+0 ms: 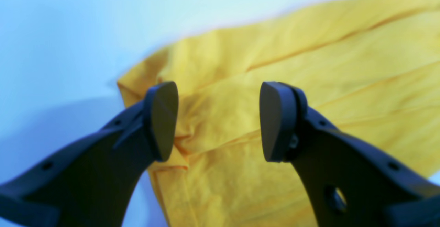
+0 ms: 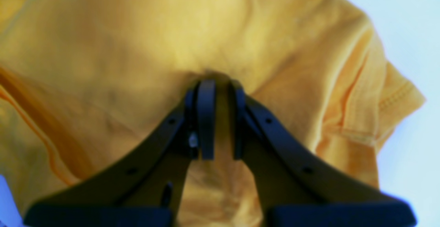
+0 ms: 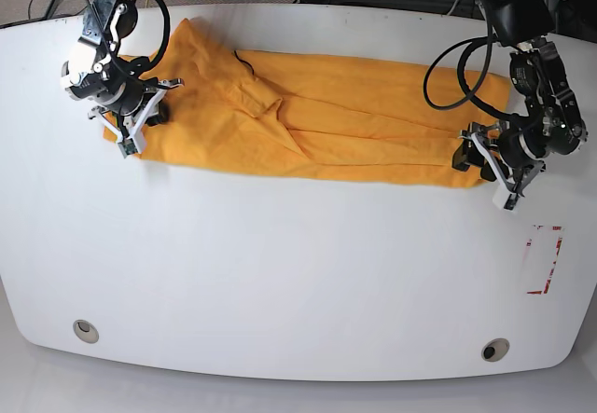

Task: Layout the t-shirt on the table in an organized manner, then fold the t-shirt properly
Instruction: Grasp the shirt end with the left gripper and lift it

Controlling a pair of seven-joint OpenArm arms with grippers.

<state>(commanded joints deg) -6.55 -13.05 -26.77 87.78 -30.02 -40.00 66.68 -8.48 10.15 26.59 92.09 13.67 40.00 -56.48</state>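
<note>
The orange-yellow t-shirt point(image 3: 317, 115) lies stretched in a long wrinkled band across the far half of the white table point(image 3: 280, 273). My right gripper point(image 2: 221, 117) is shut on a pinch of shirt fabric point(image 2: 137, 31) near a sleeve hem; in the base view it point(image 3: 149, 115) is at the shirt's left end. My left gripper point(image 1: 219, 117) is open, its jaws wide apart over a bunched corner of the shirt point(image 1: 275, 48); in the base view it point(image 3: 474, 159) is at the shirt's right end. No lettering shows.
A red-white tape rectangle point(image 3: 544, 259) lies at the right near the left arm. Two round metal grommets point(image 3: 85, 330) point(image 3: 494, 349) sit near the front edge. Cables run behind the table's far edge.
</note>
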